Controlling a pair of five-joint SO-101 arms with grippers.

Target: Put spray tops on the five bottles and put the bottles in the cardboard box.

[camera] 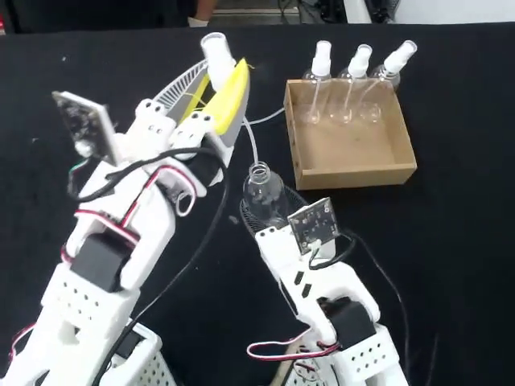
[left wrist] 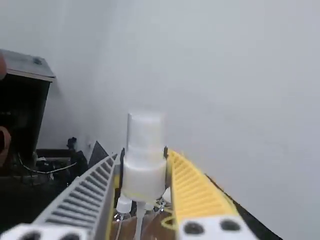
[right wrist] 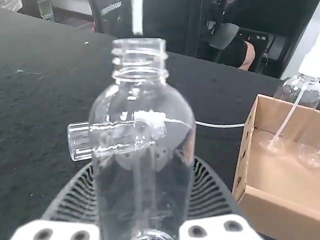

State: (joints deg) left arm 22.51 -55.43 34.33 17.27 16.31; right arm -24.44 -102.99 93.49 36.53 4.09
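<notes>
We read no legible text, numbers or signs anywhere. The cardboard box (camera: 354, 173) walls look plain, the clear bottle (right wrist: 142, 150) has no label, and the camera board (camera: 312, 223) markings are too small to read.

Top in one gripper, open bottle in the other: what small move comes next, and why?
Probably lower the left gripper so the tube under the spray top feeds into the open neck of the bottle. The right gripper holds that bottle upright and uncapped, with the top above it and off to one side.

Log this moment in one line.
left gripper: shut on spray top | right gripper: shut on open bottle | box: three capped bottles inside | step: top not yet fitted
</notes>
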